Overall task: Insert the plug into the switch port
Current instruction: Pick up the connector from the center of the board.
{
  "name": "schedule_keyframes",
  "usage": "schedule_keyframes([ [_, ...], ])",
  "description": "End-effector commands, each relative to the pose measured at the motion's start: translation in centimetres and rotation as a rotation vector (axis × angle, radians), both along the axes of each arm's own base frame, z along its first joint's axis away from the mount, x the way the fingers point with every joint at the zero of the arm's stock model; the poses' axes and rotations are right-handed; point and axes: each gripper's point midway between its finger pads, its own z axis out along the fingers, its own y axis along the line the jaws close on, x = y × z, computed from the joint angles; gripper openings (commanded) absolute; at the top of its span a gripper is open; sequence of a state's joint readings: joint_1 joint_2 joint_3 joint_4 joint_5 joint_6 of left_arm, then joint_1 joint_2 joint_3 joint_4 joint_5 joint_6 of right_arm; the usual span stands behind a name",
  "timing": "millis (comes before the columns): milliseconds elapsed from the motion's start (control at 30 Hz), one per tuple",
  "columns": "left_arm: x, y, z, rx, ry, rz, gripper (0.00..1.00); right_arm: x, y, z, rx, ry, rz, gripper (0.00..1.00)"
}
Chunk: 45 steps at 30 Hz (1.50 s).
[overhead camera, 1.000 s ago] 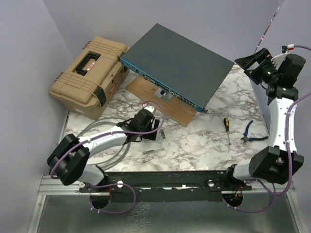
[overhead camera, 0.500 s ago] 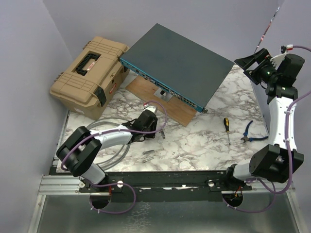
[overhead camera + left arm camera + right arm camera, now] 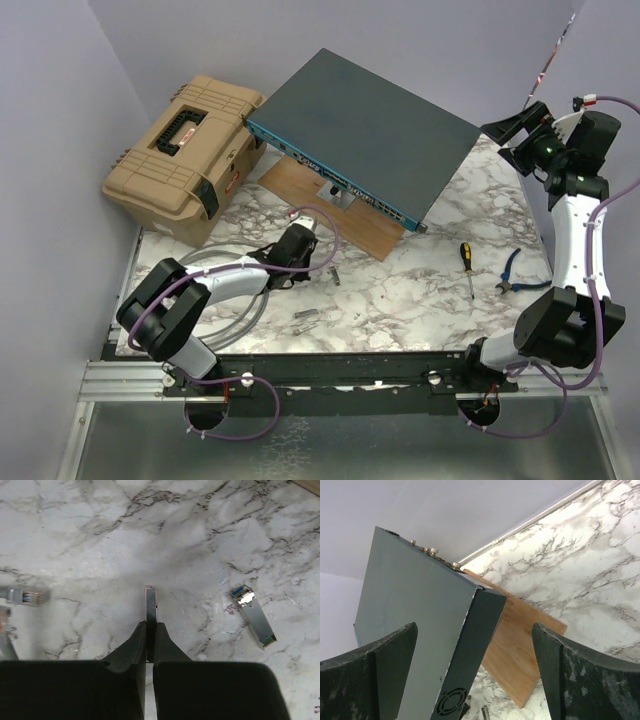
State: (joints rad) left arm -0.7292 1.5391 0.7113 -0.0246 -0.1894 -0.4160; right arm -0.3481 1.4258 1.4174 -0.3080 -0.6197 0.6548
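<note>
The switch (image 3: 370, 125) is a flat dark grey-teal box lying tilted on a wooden board (image 3: 330, 205), its blue socket face (image 3: 335, 180) turned toward the front left. My left gripper (image 3: 150, 626) is low over the marble, shut on the plug (image 3: 150, 602), a thin metal piece seen edge-on that sticks out past the fingertips. From above, the left gripper (image 3: 303, 262) covers the plug. My right gripper (image 3: 515, 130) hangs open, high at the back right beside the switch's corner. In the right wrist view the switch (image 3: 410, 610) shows well beyond the spread fingers.
A tan toolbox (image 3: 185, 155) stands at the back left. A loose metal module (image 3: 253, 616) lies right of the left gripper, and a cable connector (image 3: 27, 596) lies left of it. Grey cable loops (image 3: 225, 300) lie front left. A screwdriver (image 3: 466, 268) and pliers (image 3: 515, 272) lie on the right.
The left jaws have gone from open to shut on the plug, and the left arm's elbow has swung up and to the right. The right arm has barely shifted.
</note>
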Motion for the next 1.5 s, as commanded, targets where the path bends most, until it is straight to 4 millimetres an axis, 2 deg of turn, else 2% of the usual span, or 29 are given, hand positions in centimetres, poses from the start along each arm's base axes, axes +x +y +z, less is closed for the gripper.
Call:
schedule_keyframes([
  [0,1.0,1.9,1.1,0.058,-0.045,0.020,0.02,0.5,-0.1,0.5,0.005,-0.012,0.017,1.00],
  [200,1.2,4.2,0.7,0.216,-0.047,0.063,0.02,0.7,-0.1,0.2,0.012,-0.007,0.019,1.00],
  [333,1.2,4.6,0.2,0.314,-0.042,0.074,0.00,0.6,-0.1,0.2,0.008,-0.007,0.017,1.00],
  [467,0.8,4.1,-0.2,0.387,-0.038,0.052,0.01,0.6,-0.1,0.2,0.009,-0.007,0.017,1.00],
  [633,-0.8,2.7,-1.4,0.442,-0.024,0.000,0.03,0.5,-0.1,0.1,0.011,-0.006,0.016,1.00],
  [767,-2.6,1.3,-2.6,0.483,-0.010,-0.056,0.10,0.4,-0.1,0.1,0.011,-0.006,0.016,1.00],
  [867,-3.6,0.4,-3.2,0.513,-0.010,-0.097,0.21,0.5,0.0,-0.1,0.015,-0.005,0.020,1.00],
  [967,-4.2,-0.5,-3.5,0.533,-0.010,-0.131,0.29,0.4,0.1,-0.1,0.019,-0.005,0.022,1.00],
  [1233,-4.1,-3.1,-1.2,0.433,-0.031,-0.160,0.41,0.2,0.2,-0.2,0.021,-0.005,0.023,1.00],
  [1367,-4.0,-3.4,0.0,0.393,-0.050,-0.151,0.45,0.2,0.2,-0.1,0.020,-0.006,0.023,1.00],
  [1467,-4.3,-3.3,0.2,0.364,-0.044,-0.144,0.46,0.2,0.2,-0.3,0.025,-0.003,0.023,1.00],
])
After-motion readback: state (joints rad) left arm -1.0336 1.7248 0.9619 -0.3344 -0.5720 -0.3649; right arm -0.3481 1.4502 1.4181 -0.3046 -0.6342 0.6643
